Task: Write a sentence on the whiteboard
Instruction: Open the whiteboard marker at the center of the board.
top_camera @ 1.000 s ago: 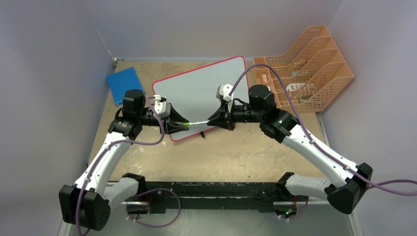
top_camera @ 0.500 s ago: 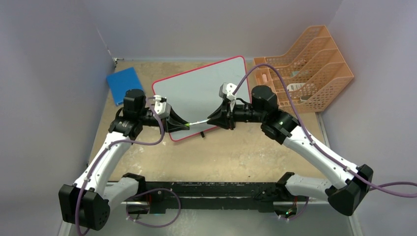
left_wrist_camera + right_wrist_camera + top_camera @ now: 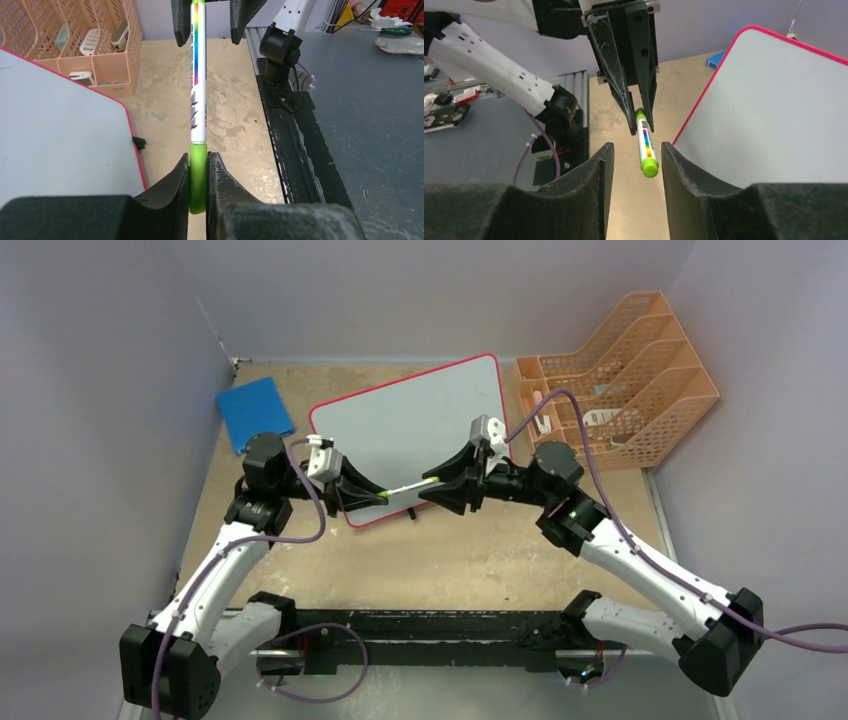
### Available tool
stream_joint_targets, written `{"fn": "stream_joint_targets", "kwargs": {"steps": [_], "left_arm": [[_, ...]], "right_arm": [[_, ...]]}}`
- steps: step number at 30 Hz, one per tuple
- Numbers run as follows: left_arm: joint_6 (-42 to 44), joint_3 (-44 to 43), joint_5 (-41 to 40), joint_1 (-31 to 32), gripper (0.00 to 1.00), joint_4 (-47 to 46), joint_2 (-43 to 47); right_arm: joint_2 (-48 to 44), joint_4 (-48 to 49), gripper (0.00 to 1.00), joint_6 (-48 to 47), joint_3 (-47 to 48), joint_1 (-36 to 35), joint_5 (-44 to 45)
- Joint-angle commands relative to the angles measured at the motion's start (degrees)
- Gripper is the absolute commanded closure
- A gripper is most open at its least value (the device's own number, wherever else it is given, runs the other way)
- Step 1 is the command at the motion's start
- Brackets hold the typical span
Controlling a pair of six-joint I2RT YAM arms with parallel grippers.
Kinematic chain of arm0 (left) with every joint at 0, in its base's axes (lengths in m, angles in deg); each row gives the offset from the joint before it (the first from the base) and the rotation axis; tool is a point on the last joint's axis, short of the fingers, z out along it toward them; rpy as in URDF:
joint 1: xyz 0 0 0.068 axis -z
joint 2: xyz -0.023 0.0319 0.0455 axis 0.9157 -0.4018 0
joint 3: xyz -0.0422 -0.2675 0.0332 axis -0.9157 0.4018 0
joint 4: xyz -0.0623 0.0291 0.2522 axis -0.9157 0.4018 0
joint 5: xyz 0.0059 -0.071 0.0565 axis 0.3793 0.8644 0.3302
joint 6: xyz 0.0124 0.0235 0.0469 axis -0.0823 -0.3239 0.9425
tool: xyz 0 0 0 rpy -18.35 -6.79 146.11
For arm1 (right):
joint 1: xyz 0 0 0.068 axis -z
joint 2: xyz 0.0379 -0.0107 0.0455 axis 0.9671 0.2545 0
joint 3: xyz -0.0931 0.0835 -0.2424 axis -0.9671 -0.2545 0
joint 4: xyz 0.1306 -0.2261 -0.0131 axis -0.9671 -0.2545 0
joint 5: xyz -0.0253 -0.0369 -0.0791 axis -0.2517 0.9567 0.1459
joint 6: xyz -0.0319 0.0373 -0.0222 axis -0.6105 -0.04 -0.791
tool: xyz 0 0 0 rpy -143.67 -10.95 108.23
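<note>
By the whiteboard (image 3: 420, 420), left end effector (image 3: 198, 161) clamps the marker (image 3: 198, 107); wrist view shows right end effector (image 3: 636, 149) parted.

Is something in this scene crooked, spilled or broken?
The whiteboard lies turned on the table, not square to its edges. The left gripper pinches the marker by one green end only; the right gripper stands open around the other. Nothing spilled.

**Worktop** (image 3: 480, 550): tan board, mottled surface. Lying directly on it:

1. Whiteboard (image 3: 410, 420), red rim, set askew. It extends beyond the left claw (image 3: 384, 495) and right claw (image 3: 430, 483), with its near edge close by both.
2. Blue square pad (image 3: 253, 412), beyond and left of the left claw, well apart.
3. Orange lattice file rack (image 3: 625, 375), beyond and right of the right claw, just beside the whiteboard.
</note>
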Motion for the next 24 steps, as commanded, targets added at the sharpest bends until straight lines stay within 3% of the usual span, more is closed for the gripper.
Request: {"fn": "stream_joint_targets", "kwargs": {"steps": [1,14,24], "left_arm": [[-3.4,0.12,1.49,1.07,1.0,-6.23,0.69],[-17.85,4.71,-1.45,2.35,1.0,-24.4,0.45],[-20.42,6.01,-2.69,3.28,1.0,-28.93,0.38]], "right_arm": [[-0.79,11.78,0.59,4.68,-1.0,0.0,-0.06],[-0.01,18.5,0.64,7.09,-4.11,0.01,-0.14],[-0.31,21.59,0.69,8.45,-5.62,0.0,0.06]]}}
